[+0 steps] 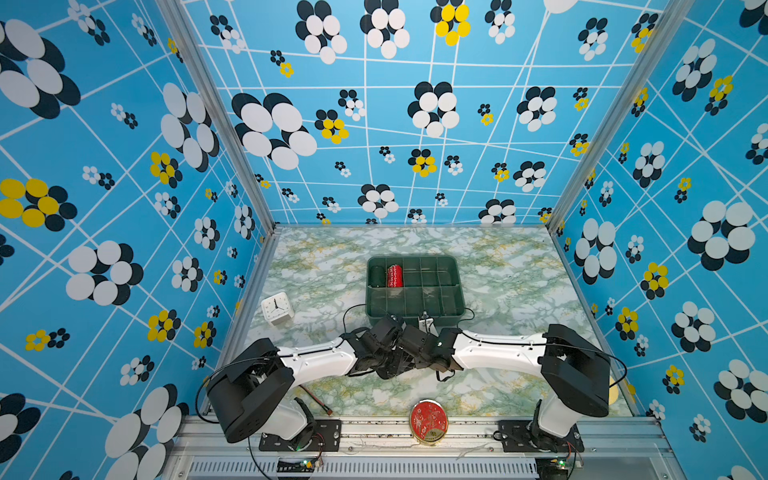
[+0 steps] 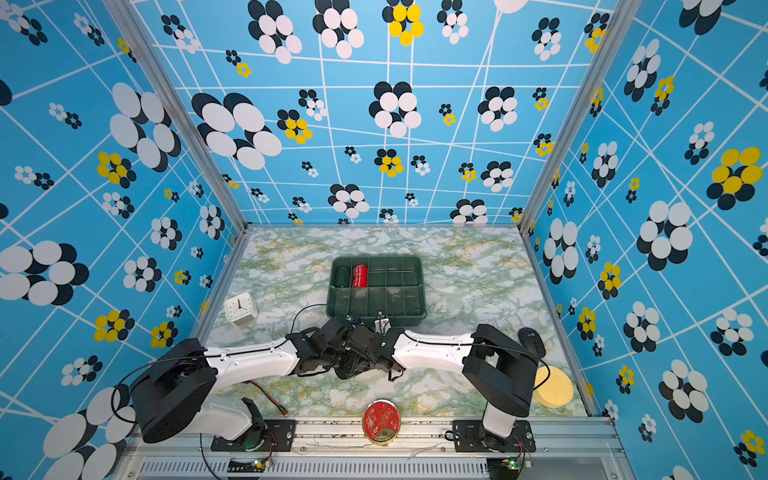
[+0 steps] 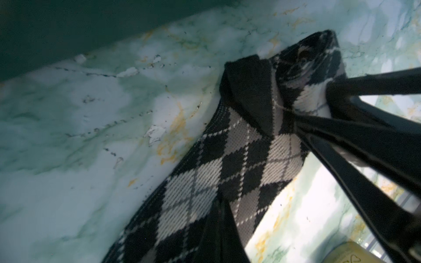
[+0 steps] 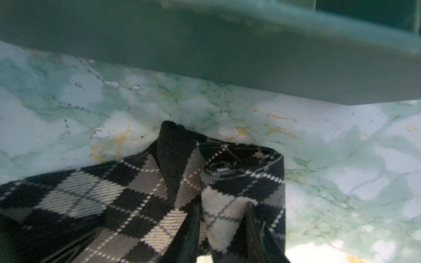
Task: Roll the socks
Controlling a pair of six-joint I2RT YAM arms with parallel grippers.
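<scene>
Socks (image 3: 227,164) on table (image 3: 68,148), just before tray's (image 3: 68,27) near wall, parted from it by a strip of bare marble. One end rolled into a loose curl, with a plain black part folded over beside it. The rest stretched out flat, away toward left gripper (image 3: 216,239).

Left gripper closed tight, tips resting on top of that stretched end, fabric lying flat on the table under them.

Right gripper (image 4: 222,211) at the curled end. Fingers (image 4: 255,232) apart, a white diamond of the roll between them. Pinched or merely straddled: cannot tell. Same curl seen in the left wrist view between two black fingers reaching in from the side.

In both top views, left arm (image 1: 316,357) and right arm (image 1: 498,349) meeting at mid-table right before tray. Socks hidden there beneath the wrists.

In tray's far-left compartments, dark green roll (image 1: 377,276) and red roll (image 1: 395,276) side by side, well apart from both grippers.
</scene>
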